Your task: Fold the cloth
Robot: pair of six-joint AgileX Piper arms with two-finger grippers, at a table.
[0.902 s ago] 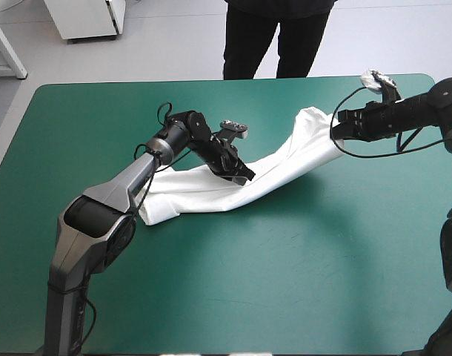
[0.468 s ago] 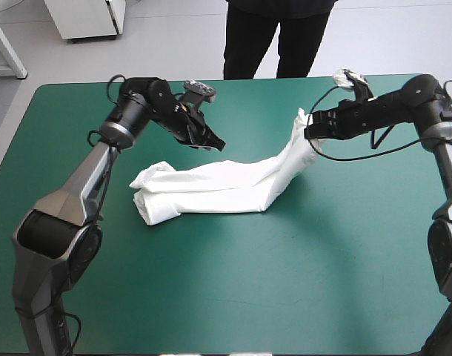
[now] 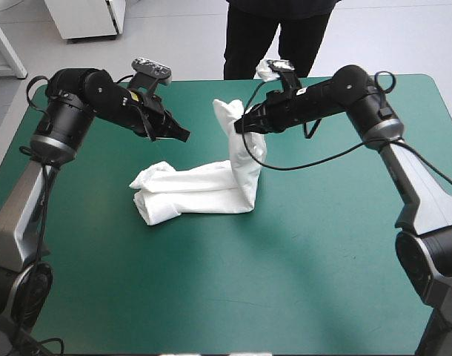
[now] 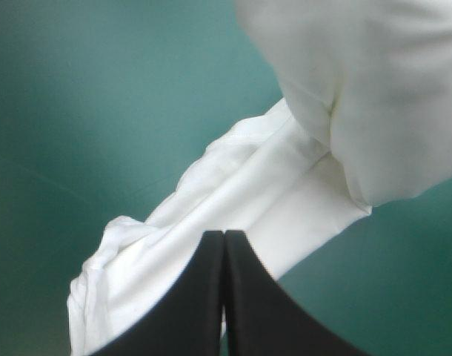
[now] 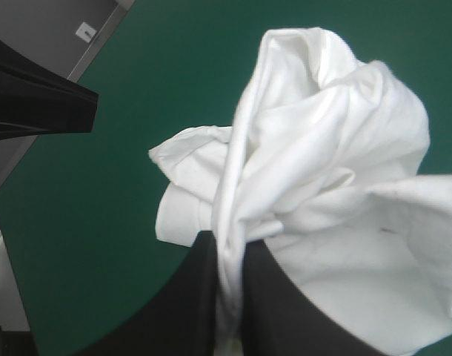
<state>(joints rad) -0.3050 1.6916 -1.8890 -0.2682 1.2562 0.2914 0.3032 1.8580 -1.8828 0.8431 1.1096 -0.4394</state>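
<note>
The left gripper (image 3: 181,135), two broad black fin-shaped fingers, has pulled back from the middle of the garment, where it lay just before. It now hangs over the table (image 3: 322,282) with its teal-green cover, toward the far left, its fingers pressed together in one point and holding nothing. Its own wrist view shows that point (image 4: 224,239) above the cloth, not in it. The white short-sleeved T-shirt (image 3: 200,191) lies as a long rolled bundle left of the table's centre, and its right end rises in a steep column. That end was stretched out toward the far right earlier; the right gripper (image 3: 241,124) has carried it inward, so it now stands almost over the lying part. The right gripper's fingers are all but closed with the white cloth pinched between them (image 5: 227,256). I judge the fold-over to be under way, with the raised end not yet laid down.
</note>
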